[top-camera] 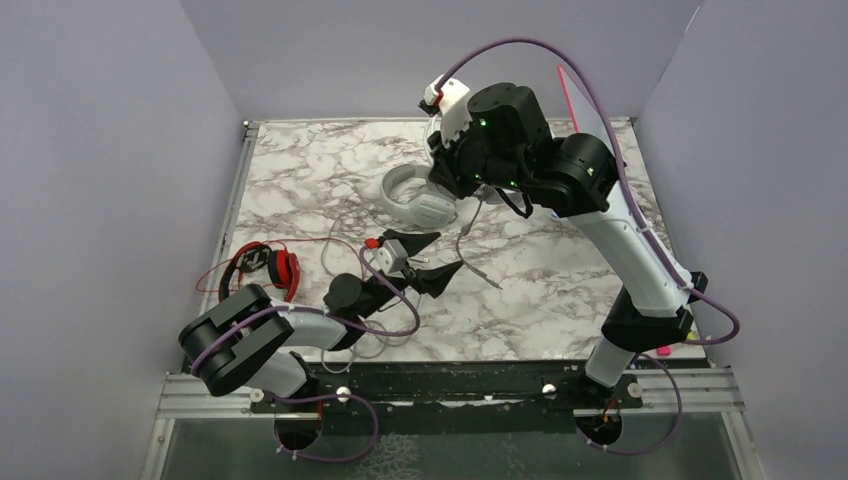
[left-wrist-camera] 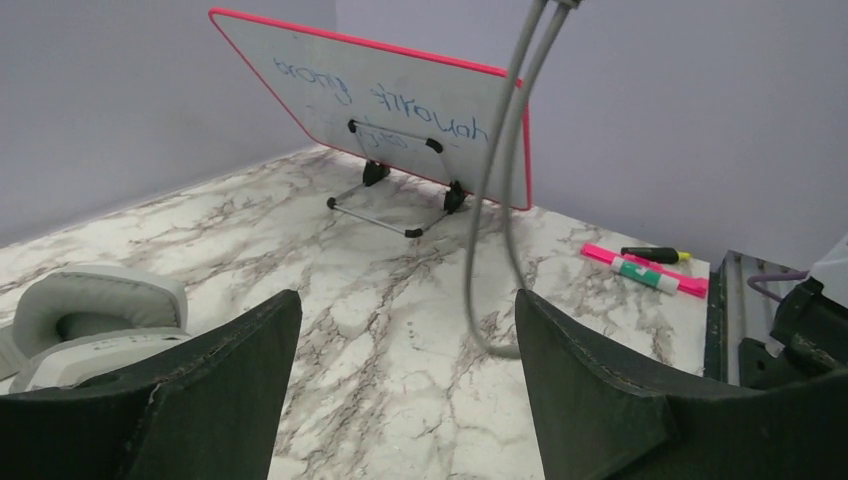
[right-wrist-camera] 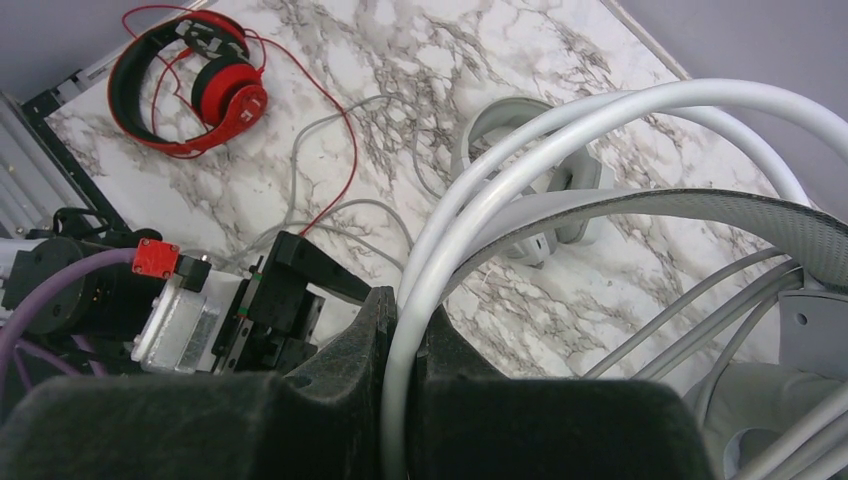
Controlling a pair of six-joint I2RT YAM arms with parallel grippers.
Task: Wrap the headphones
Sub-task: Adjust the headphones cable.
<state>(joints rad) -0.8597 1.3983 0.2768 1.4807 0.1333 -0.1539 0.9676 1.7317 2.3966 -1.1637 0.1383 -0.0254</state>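
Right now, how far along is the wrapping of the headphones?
Done: no cable looks wrapped yet. In hand: the right end effector is shut on the headband of the white-silver headset, held up; its grey cable hangs before the open left end effector. Left: the red headset and the light grey headset lie on the table, cables loose.

Red-and-black headset (top-camera: 262, 268) flat near the left edge of the table (top-camera: 560, 310), cups close together, red cable (right-wrist-camera: 340, 150) loose in wide loops toward the middle. Light grey headset (top-camera: 415, 200) resting on the marble toward the back, near the middle, band arched. White-silver headset (right-wrist-camera: 720, 215) raised above the table, seen only partly; thin grey cable (left-wrist-camera: 505, 200) doubled, hanging clear of the surface.
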